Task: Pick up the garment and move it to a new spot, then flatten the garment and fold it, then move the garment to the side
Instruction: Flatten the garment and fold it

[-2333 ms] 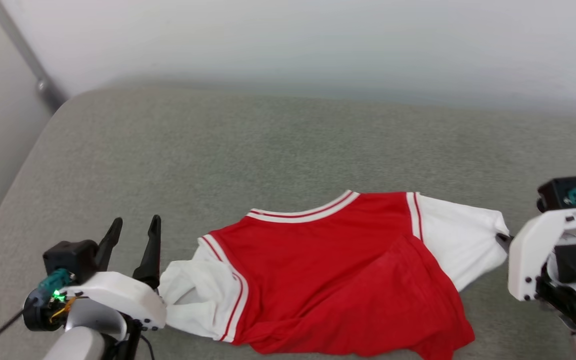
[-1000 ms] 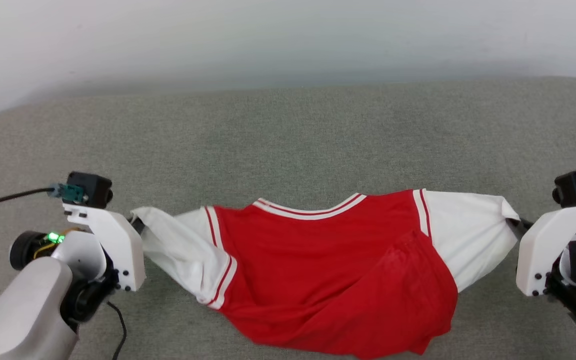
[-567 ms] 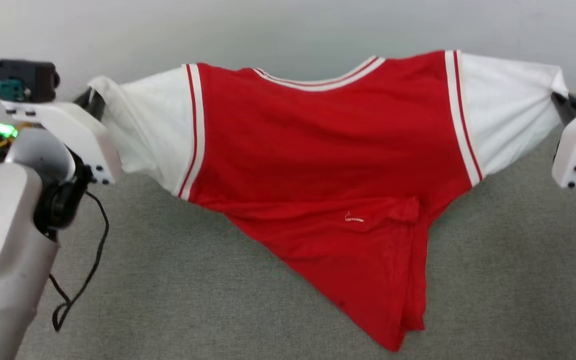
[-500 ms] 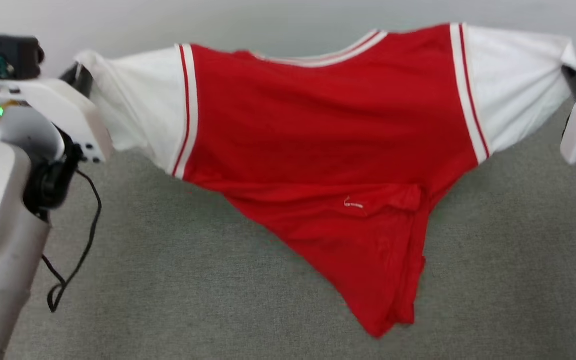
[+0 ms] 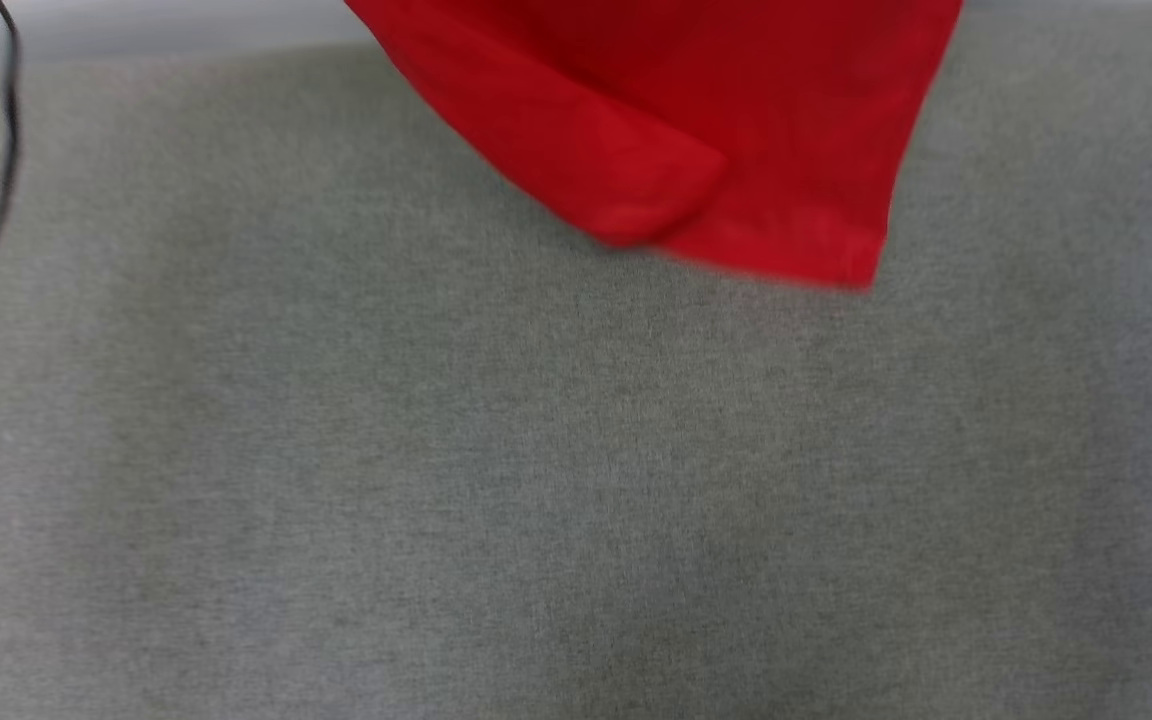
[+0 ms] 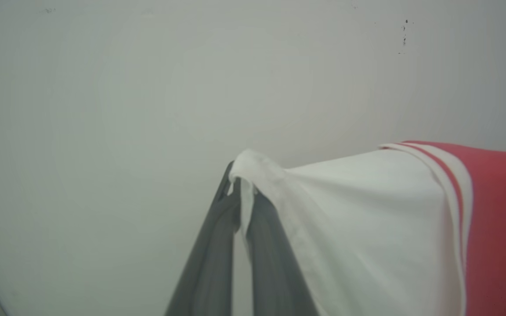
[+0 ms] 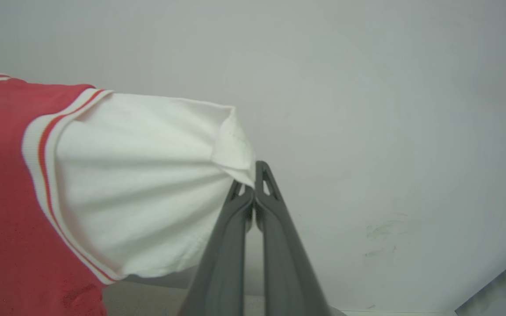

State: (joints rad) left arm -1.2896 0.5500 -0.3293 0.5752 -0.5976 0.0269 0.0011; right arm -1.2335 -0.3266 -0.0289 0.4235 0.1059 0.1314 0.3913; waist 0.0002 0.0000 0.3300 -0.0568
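**A:** Where is the shirt (image 5: 736, 120) at this moment?

**B:** It's up in the air, stretched between the two tools. The left tool (image 6: 240, 193) has its fingers pressed together on the end of one white sleeve (image 6: 367, 210). The right tool (image 7: 249, 184) is closed the same way on the tip of the other sleeve (image 7: 147, 175). The red body sags below both tools, and its bottom edge hangs over the grey surface (image 5: 576, 500). That part is blurred, so I cannot tell whether it hangs clear.

**A:** What worries you?

**B:** The grips. Each tool pinches only a small bit of thin cloth, right at the fingertips. At the left tool the cuff drapes over one finger's tip, so I judge that little is truly caught. A sharp swing, or the arms pulling further apart, could slide a cuff out. The shirt would then drop from that side and land in a heap.

**A:** Anything lower down?

**B:** Yes. Below the tools, the red body is doubled over on itself near the bottom edge. If it is laid down like that, the fold could end up trapped underneath and make flattening harder. A black cable (image 5: 6, 150) also dangles on the left tool's side and might drag across the cloth.
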